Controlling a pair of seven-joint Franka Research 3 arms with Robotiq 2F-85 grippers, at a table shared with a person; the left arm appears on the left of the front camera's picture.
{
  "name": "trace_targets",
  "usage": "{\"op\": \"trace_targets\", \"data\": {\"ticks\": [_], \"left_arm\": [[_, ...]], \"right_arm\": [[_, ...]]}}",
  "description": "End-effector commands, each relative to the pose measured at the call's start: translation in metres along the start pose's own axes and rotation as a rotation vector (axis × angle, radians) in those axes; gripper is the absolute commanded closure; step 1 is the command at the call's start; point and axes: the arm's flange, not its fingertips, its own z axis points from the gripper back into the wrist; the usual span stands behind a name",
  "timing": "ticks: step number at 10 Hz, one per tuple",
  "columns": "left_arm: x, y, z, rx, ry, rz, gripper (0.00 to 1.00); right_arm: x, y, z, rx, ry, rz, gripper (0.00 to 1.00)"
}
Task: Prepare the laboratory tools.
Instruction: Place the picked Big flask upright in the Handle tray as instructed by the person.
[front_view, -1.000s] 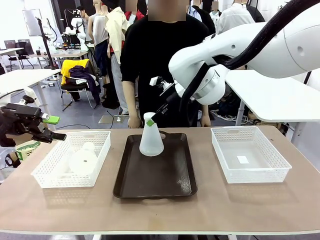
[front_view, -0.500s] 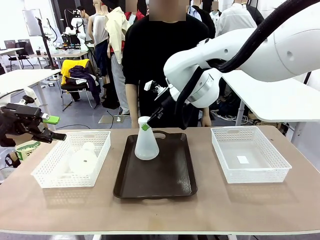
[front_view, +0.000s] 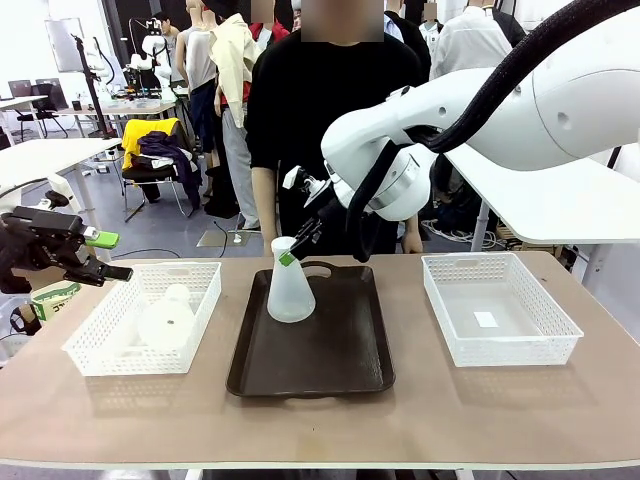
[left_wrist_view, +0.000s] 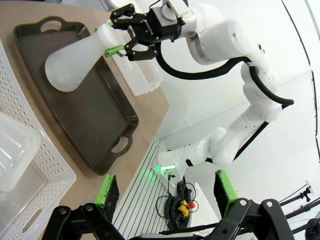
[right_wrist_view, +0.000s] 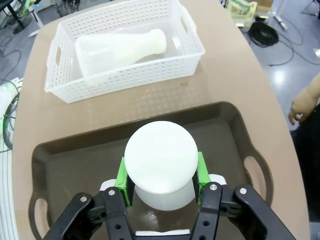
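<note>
So, most of the table (front_view: 500, 410) was taken up by three containers in a row: a dark tray (front_view: 320, 350) in the middle, flanked by a left basket (front_view: 130, 362) and a right basket (front_view: 500, 355), both white mesh. The right arm (front_view: 500, 100) was stretched across to the far end of the tray, with a person (front_view: 330, 90) stood just behind the table there. One flask (front_view: 290, 295) was held over the far left part of the tray, roughly upright, wide base down. It looked as good as set down, though whether the base was actually touching the tray couldn't be told for sure. The second flask (front_view: 165, 320) was laid on its side in the left basket. The right gripper (front_view: 287, 255) was clamped on the first flask's neck, green pads pressed either side just under the mouth. The left gripper (front_view: 108, 255) was parked off past the left basket, near the table's left edge, jaws spread wide and nothing held. Step-wise, this was judged to be the placing of flask number one on the tray. Next up, probably: the base would need to be seated flat, the grip let go gently so nothing gets tipped, and the fingers lifted straight clear of the neck. After that, the one in the basket could be gone for, likely by the left gripper, since it's right beside it.
</note>
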Motion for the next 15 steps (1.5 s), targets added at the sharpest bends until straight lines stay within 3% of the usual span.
{"op": "trace_targets", "data": {"ticks": [1,6,13,14,15], "left_arm": [[0.000,-0.001,0.001,-0.014,-0.007,-0.016,0.00],[0.000,-0.001,0.001,-0.014,-0.007,-0.016,0.00],[0.000,-0.001,0.001,-0.014,-0.007,-0.016,0.00],[0.000,-0.001,0.001,-0.014,-0.007,-0.016,0.00],[0.000,-0.001,0.001,-0.014,-0.007,-0.016,0.00]], "right_arm": [[-0.002,-0.002,0.002,-0.021,0.030,0.018,0.94],[-0.002,-0.001,0.009,-0.032,0.032,0.021,0.00],[-0.011,0.001,0.028,-0.044,0.081,-0.042,0.00],[-0.009,-0.003,0.020,-0.076,0.260,-0.165,0.00],[-0.012,-0.003,0.025,-0.043,0.045,-0.022,0.00]]}}
